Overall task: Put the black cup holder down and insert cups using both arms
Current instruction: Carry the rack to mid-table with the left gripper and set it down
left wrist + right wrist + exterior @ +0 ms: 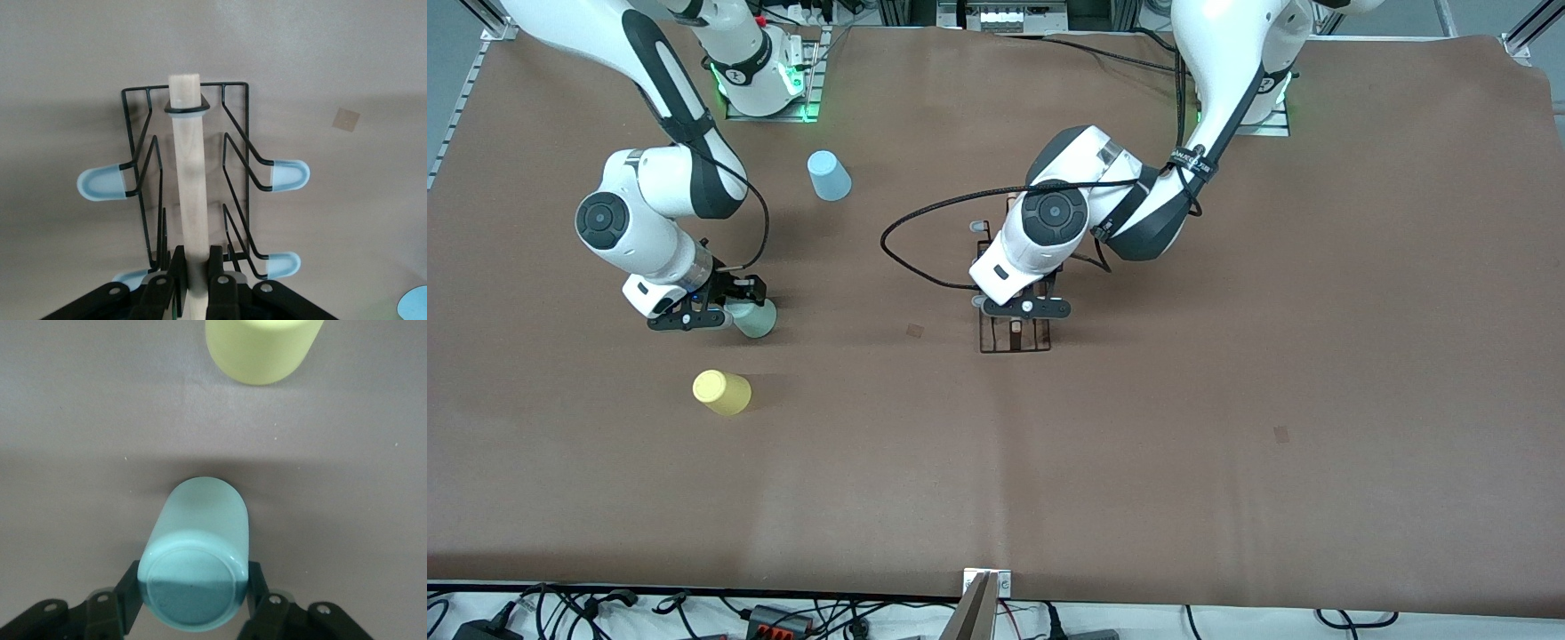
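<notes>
Brown table [1227,444]: three cups, mint cup [756,317] pinched by right end effector [725,313], left end effector [1024,308] clamping one rack [1014,336].

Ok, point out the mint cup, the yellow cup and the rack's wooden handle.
mint cup [200,540], right wrist view, on its side wall.
yellow cup [723,392], front view, on its side.
wooden handle [188,173], left wrist view, mid-dowel.

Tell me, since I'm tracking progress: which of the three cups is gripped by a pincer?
The mint green cup. The right pincer is shut on it, while the yellow cup and the light blue cup stand free on the table.
</notes>
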You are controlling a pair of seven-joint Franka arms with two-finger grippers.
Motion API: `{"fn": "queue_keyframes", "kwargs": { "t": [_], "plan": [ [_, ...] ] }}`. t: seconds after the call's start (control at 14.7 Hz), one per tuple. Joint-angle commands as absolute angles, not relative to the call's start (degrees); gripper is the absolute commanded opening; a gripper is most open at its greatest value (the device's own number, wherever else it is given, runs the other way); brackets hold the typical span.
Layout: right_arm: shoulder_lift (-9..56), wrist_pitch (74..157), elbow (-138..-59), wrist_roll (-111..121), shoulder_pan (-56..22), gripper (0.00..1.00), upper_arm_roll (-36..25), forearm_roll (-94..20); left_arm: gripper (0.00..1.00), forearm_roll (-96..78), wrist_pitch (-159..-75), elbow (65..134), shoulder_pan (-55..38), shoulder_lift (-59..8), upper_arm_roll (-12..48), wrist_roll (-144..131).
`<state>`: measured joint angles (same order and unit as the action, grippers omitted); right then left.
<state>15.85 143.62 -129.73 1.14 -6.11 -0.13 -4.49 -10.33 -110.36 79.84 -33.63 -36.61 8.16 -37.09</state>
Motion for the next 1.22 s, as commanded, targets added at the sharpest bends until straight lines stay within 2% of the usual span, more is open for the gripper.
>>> {"fn": "queue_keyframes", "kwargs": {
  "t": [0.0, 0.2, 0.54, 0.68, 1.16],
  "plan": [
    [14.3, 143.3, -129.6, 1.7, -6.3, 0.18, -0.3, -5.3, 0.99, -9.3, -109.8, 78.0, -34.2, -37.1, 7.3, -37.2],
    [12.2, 141.7, -128.8, 1.8, -6.3, 0.17, -0.3, -4.5, 1.0, -8.6, -109.6, 77.9, -34.0, -36.7, 7.4, -37.0],
    [6.7, 124.5, -120.3, -0.7, -6.6, 0.16, -0.2, -4.5, 1.0, -8.6, -107.9, 77.8, -33.0, -34.2, 6.9, -34.9],
    [4.9, 120.9, -119.0, -3.8, -7.5, 0.16, 0.3, -4.7, 1.0, -8.5, -103.1, 77.7, -30.8, -31.0, 6.8, -32.1],
    [0.2, 115.8, -116.1, -31.7, -13.4, 0.16, 11.5, -5.4, 1.0, 1.9, -88.9, 77.5, -20.8, -21.6, 6.8, -18.5]
  ]
}}
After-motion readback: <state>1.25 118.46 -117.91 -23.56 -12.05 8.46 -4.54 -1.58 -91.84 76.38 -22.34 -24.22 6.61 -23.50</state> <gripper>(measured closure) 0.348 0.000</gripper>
